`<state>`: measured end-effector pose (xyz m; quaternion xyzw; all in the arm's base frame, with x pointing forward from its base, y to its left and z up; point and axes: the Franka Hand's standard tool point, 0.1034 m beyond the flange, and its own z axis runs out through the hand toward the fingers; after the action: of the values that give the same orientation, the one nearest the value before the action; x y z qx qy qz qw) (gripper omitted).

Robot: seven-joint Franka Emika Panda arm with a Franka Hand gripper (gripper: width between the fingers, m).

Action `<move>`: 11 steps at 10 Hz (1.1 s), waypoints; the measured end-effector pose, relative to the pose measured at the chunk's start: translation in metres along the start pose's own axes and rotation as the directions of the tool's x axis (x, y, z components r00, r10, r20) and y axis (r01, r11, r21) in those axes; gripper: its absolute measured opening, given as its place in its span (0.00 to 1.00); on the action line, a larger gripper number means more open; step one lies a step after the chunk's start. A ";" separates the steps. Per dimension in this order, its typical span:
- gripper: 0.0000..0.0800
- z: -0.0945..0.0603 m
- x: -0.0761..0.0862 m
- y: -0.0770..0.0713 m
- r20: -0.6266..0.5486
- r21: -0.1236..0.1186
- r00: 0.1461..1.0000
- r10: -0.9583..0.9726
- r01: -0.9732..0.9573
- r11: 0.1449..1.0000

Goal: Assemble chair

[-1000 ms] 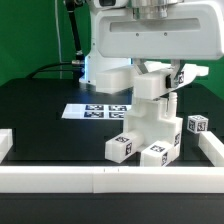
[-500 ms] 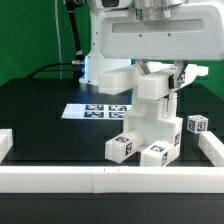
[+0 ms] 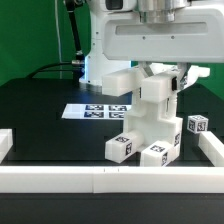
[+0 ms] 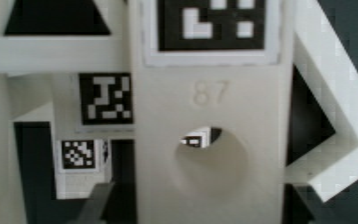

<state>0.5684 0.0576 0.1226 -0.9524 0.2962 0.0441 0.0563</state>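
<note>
Gripper clenched on the upper chair part: align it square over the chair assembly, press straight down

On the table, the chair stands toward the exterior view's right. The marker board lies flat at the chair's ten o'clock, farther back. A loose block sits at its three o'clock, near but apart. A low wall runs across at six o'clock, in front
</note>
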 end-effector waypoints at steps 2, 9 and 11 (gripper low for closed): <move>0.36 0.002 -0.002 -0.002 0.000 -0.001 1.000 -0.006 0.006 1.000; 0.36 0.017 -0.003 0.004 0.007 -0.018 1.000 -0.004 0.004 1.000; 0.36 0.025 0.001 0.009 0.013 -0.026 1.000 -0.027 0.027 0.999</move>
<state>0.5629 0.0536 0.0971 -0.9568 0.2822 0.0531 0.0461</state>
